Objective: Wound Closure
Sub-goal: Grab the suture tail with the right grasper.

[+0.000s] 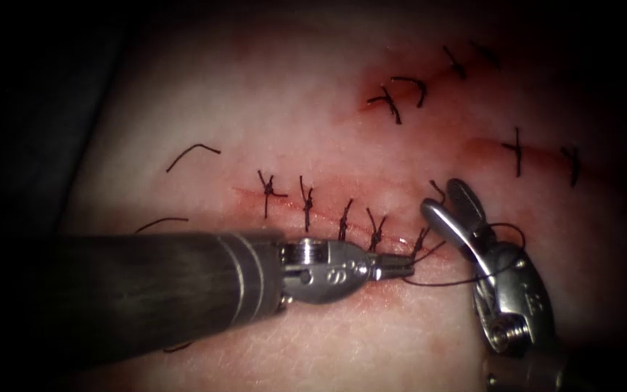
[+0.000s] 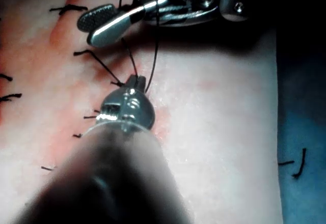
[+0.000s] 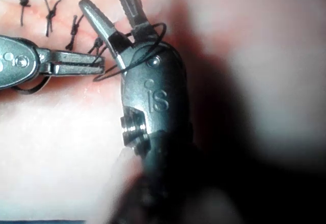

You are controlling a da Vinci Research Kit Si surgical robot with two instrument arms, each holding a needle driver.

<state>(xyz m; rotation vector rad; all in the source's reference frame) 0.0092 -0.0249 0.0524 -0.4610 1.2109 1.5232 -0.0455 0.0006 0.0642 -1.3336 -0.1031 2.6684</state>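
At the right-hand end of the stitched cut [image 1: 328, 218], low on the tissue [image 1: 313, 123], the left tool [image 1: 398, 266] lies with its long axis running level along the cut's lower edge, its jaws closed narrow on the thread [image 1: 444, 280] just beside the last knot [image 1: 420, 239]. From that grip the thread runs right in a shallow arc and loops around the body of the right tool [image 1: 453, 199], which stands just to the right of the left tool's tip, close but apart from it, pointing up the tissue toward its far edge. The right tool's jaws are spread wide and grip nothing; the loop of thread sits lower, around its wrist, as the right wrist view shows [image 3: 147, 46]. The thread end lies close beside the tips of the open jaws, nearer the right arm than the left. No needle can be made out. Stamped on the right tool's body are the letters "IS" [image 3: 158, 100]. Loose cut ends of thread [image 1: 191, 152] lie toward the tissue's left edge.
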